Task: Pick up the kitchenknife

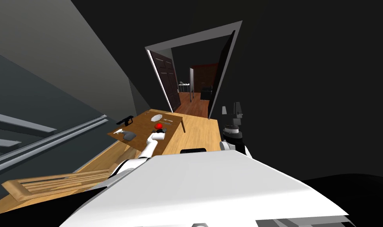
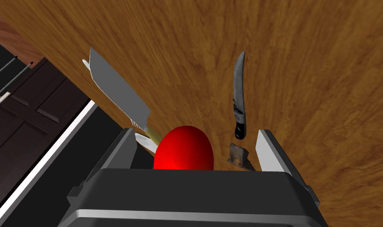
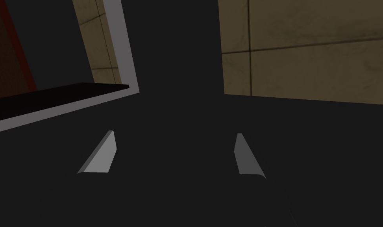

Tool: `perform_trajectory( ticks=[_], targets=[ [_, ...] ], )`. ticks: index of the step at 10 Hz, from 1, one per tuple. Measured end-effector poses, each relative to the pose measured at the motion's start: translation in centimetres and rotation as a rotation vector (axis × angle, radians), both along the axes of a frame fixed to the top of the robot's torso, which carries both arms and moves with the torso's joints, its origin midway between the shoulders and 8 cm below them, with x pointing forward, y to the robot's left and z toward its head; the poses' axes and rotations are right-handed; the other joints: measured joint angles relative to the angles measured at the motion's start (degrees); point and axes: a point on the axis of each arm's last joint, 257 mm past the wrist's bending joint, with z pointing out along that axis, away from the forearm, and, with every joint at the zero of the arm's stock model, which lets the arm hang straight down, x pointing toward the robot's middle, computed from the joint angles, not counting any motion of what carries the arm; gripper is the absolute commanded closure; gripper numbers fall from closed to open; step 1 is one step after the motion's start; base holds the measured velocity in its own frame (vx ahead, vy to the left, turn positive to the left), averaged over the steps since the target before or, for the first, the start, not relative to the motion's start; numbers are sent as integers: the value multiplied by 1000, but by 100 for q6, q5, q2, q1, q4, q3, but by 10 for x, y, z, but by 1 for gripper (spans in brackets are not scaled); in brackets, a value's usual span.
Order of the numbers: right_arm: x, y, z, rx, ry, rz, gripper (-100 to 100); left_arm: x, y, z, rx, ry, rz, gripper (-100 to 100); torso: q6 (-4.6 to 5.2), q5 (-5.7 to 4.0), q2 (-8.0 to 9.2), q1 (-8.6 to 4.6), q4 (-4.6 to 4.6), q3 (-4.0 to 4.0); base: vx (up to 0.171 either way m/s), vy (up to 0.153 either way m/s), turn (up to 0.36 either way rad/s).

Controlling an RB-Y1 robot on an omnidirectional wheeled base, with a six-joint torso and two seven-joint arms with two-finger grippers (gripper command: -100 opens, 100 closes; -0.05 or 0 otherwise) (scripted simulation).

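Left gripper (image 2: 196,133) jaws spread, at red ball (image 2: 183,149) on worktop (image 2: 312,71); broad-bladed knife (image 2: 119,94), black-handled knife (image 2: 239,98) near. Right gripper (image 3: 174,133) jaws spread.

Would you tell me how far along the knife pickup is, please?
Done: the left gripper is over the wooden table, fingers open. In hand: nothing held; a red ball sits between the fingers. Left: the broad knife and slim knife lie ungrasped; gripping and lifting remain.

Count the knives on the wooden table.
2. A broad-bladed knife lies by the table edge; a slim black-handled knife lies farther in, across the red ball from it. The left gripper may hide others.
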Motion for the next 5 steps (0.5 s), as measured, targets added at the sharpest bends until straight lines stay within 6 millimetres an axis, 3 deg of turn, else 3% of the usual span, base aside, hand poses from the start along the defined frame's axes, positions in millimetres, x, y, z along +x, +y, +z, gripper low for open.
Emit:
perform_trajectory(
  ticks=[3, 5],
  targets=[
    [0, 0, 0, 0, 0, 0, 0, -27, 20, -19, 27, 106, 30, -100, 0, 2, -6, 9, -2, -4, 117, -56, 20],
    [0, 0, 0, 0, 0, 0, 0, -40, 33, -24, 48, 162, 47, -100, 0, 0, 4, 1, 0, 1, 53, -45, 12]
  ],
)
